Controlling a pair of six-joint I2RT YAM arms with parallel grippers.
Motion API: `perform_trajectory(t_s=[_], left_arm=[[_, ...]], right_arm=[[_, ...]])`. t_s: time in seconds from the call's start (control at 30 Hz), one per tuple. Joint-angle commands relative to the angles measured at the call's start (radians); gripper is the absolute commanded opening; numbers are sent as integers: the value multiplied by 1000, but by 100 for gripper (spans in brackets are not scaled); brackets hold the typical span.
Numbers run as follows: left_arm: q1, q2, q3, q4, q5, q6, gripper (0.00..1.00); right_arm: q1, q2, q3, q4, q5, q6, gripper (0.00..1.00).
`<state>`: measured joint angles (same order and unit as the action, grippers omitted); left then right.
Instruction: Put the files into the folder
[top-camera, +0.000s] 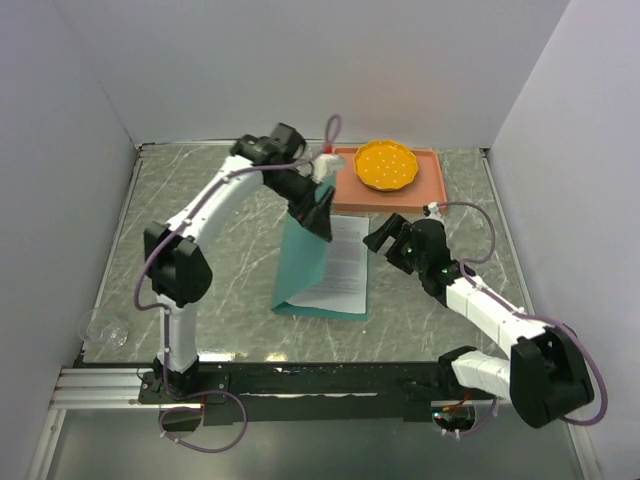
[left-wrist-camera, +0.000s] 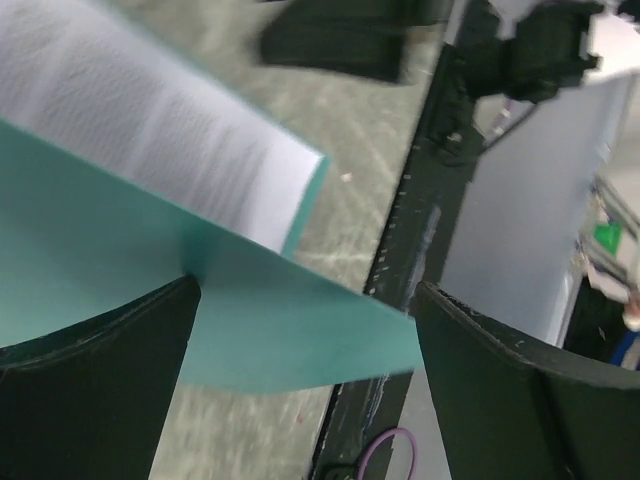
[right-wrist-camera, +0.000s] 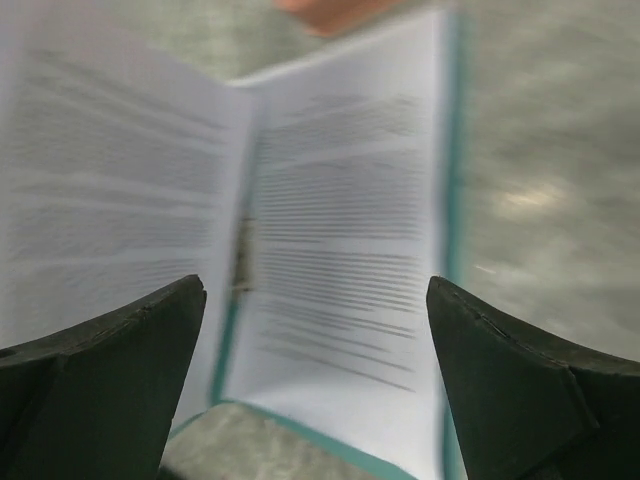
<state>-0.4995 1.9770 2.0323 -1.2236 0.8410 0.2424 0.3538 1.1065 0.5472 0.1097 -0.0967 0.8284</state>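
The folder (top-camera: 300, 268) lies open mid-tabletop (top-camera: 220, 200), with its left half tilted up and the files (top-camera: 345, 262) inside it. The left fingers (left-wrist-camera: 100, 370) stand wide apart astride the raised half's edge, not clamping it. The right fingers (right-wrist-camera: 520, 380), also spread wide, hover at the files' right edge.
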Motion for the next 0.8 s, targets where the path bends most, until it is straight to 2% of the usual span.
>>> perform_trajectory(t_s=[0.0,0.17,0.3,0.4,0.57,0.6,0.63,0.67,0.77], left_arm=[[-80,80,71,3,154,26,96],[-65,89,157,-108,231,148,96],[62,-26,117,-32,283,138,96],[163,-131,13,109,216,74,96],[256,-248,-442,461,-195,0,96],[266,-245,-502,572,-244,-20,96],[271,-239,-588,604,-276,-15,96],[271,-209,-618,627,-324,-8,96],[273,-130,-670,705,-333,-32,96]], right_arm=[[-21,88,95,-268,160,-28,99],[-38,118,120,-259,178,-44,100],[-52,165,178,-290,167,-64,100],[-52,207,214,-286,144,-72,100],[-53,349,295,-271,101,-92,99],[-52,375,307,-263,100,-98,99],[-52,401,333,-249,60,-101,99],[-52,456,347,-240,45,-106,99],[-50,554,405,-217,9,-117,99]])
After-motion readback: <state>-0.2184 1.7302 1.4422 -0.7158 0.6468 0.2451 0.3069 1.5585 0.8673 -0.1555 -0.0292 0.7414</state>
